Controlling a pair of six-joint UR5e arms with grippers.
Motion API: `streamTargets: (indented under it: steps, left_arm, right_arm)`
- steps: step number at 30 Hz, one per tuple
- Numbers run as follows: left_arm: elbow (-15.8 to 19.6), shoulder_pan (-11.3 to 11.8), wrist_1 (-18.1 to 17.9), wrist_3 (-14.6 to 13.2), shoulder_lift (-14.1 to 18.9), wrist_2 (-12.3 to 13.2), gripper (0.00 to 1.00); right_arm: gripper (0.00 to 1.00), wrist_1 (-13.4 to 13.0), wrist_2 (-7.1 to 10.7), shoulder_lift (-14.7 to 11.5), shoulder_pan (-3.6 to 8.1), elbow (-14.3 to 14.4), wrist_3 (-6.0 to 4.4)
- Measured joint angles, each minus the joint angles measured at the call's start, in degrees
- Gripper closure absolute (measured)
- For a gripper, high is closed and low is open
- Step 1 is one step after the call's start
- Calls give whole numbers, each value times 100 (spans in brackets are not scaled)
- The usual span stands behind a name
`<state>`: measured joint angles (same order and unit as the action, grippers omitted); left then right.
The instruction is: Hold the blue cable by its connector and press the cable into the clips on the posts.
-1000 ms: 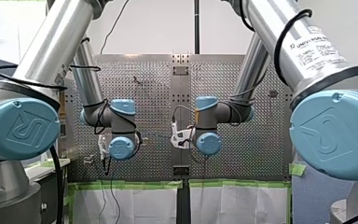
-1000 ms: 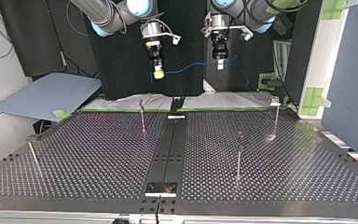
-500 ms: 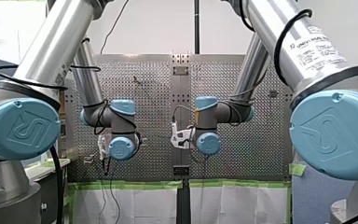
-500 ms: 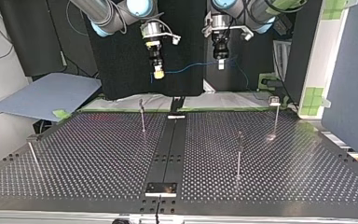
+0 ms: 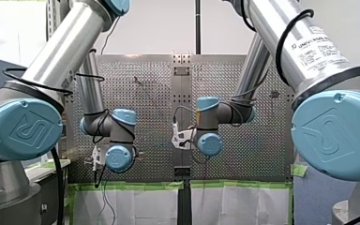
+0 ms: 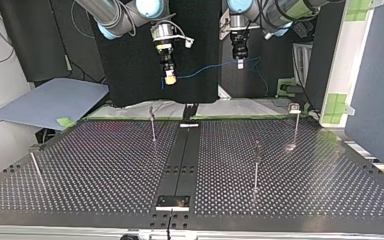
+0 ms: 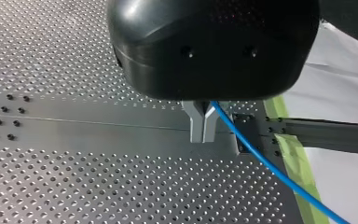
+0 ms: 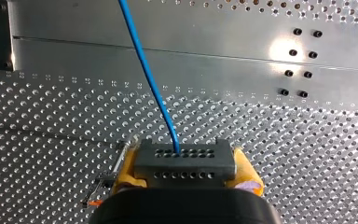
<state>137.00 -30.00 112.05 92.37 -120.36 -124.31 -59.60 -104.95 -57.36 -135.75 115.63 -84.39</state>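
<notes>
Obs., both arms raised over the perforated table [image 6: 95, 170], grippers well clear of the plate.

Right gripper [image 8: 185, 164]: the yellow pads [image 8: 124, 171] were closed on either side of the dark grey connector [image 8: 185, 157] and held it. The connector's rows of small holes faced the wrist camera. The blue cable [image 8: 148, 79] left the connector near its middle and ran away ahead of the gripper, above the table's plain centre strip.

Left gripper [image 7: 203, 136]: the metal fingers [image 7: 196, 122] were pinched together, narrow, gripping the cable. The cable came out at their root and ran off to one side, crossing above the green tape [image 7: 294, 161] at the table's edge.

Top view: the cable spanned the air between the two grippers with a slight sag. The right gripper was at the view's left, and the left gripper at the view's right sat somewhat higher in the view. Past the left gripper the loose remainder hung down.

The four thin posts [image 6: 256, 165] stood upright on the table. The cable was well apart from all of them and lay in no clip. The clips themselves were too small to make out.
</notes>
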Motion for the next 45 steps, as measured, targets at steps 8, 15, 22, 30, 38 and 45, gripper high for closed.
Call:
streamTargets:
  steps: [8,15,22,30,38,45]
  left_arm:
    - [0,1,2,0,-15,0,100]
    - [0,1,3,0,-17,0,100]
    - [0,1,2,0,-17,0,100]
    - [0,1,2,0,-17,0,100]
    - [-2,108,111,-108,-4,107,100]
    - [-1,304,407,-405,269,198,100]
  right_arm:
    - [100,2,-3,2,-2,-2,3]
    - [100,224,-154,226,-119,-32,140]
    - [100,538,-175,537,-130,-34,157]
    - [100,772,-176,845,-132,-35,158]
    - [100,838,-256,875,-112,-115,154]
    - [100,1097,-375,583,-200,-274,-142]
